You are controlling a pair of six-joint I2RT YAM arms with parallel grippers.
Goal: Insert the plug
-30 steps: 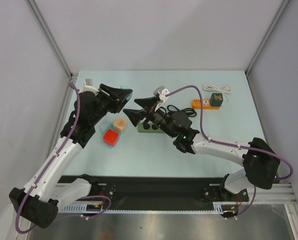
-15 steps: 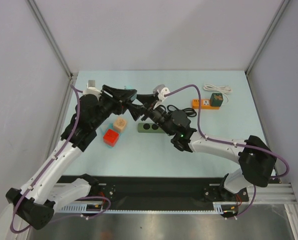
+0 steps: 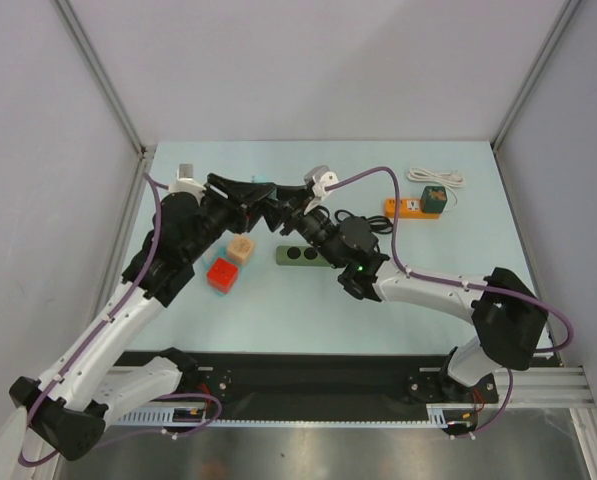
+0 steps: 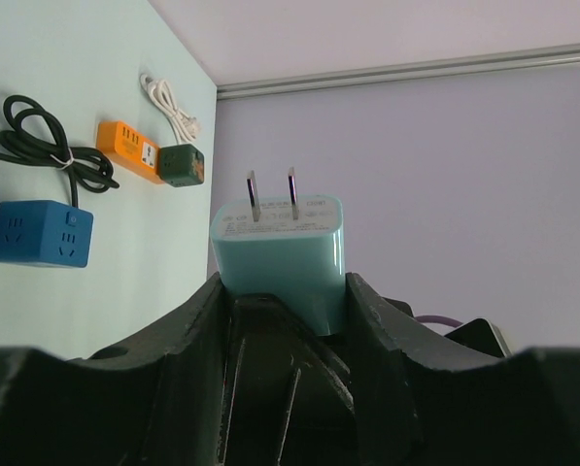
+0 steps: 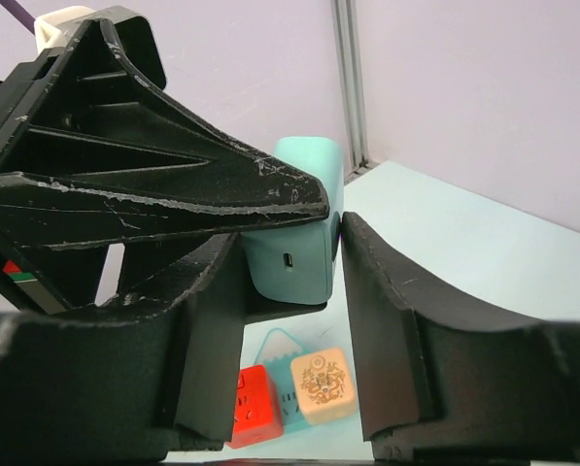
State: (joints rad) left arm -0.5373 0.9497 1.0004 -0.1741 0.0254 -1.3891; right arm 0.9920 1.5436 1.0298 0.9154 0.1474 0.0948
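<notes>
- Nearest us on the pale surface (image 3: 308,300) lie a red block (image 3: 222,272) and a tan block (image 3: 241,249), just beside each other. To their right lies a dark green power strip (image 3: 300,256).
- Above these things the two arms meet in the air (well off the surface), over its left half.
- The left hand (image 4: 282,283) is clamped on the teal plug (image 4: 280,254), with one finger against each of its sides. The two metal prongs (image 4: 271,192) stick out past the fingertips, touching nothing.
- The right hand (image 5: 291,243) faces it from the opposite side, with a finger on each side of the same plug and close against its body. We cannot tell whether those fingers press on it or merely stand beside it. A small port in the plug's face shows between them.
- At the right end of the green power strip, a blue cube socket (image 4: 37,233) sits on the surface with a coiled black cord (image 4: 42,146) next to it.
- Farthest, toward the right rear corner, an orange socket strip (image 3: 403,208) touches a dark green cube adapter (image 3: 434,200). A bundled white cable (image 3: 436,177) lies just behind them.
</notes>
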